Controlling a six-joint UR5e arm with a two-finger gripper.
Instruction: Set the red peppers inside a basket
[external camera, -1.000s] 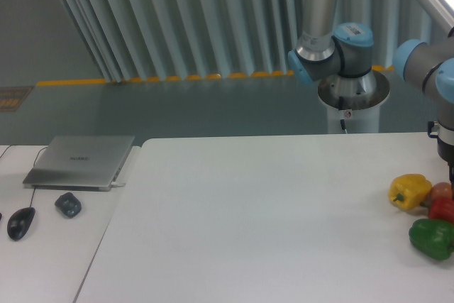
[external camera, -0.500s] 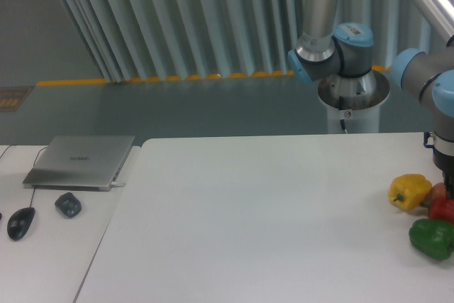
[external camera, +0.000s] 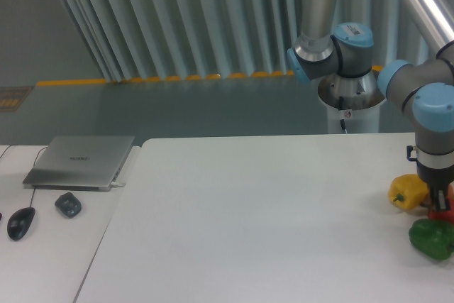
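Observation:
The red pepper [external camera: 444, 213] lies at the table's right edge, between the yellow pepper [external camera: 407, 191] and the green pepper [external camera: 430, 238]. Only a small part of it shows. My gripper [external camera: 435, 200] hangs straight down from the blue-jointed wrist [external camera: 433, 117] and covers most of the red pepper from above. Its dark fingers are still above the pepper's top. I cannot tell whether they are open or shut. No basket is in view.
A closed laptop [external camera: 80, 160], a small dark object [external camera: 68, 204] and a computer mouse [external camera: 20, 223] lie on the neighbouring table at the left. The arm's base column [external camera: 351, 97] stands behind the table [external camera: 269, 218].
The arm has swung left into view and come down over the red pepper, now hiding most of it and the small fruit behind. The peppers have not moved.

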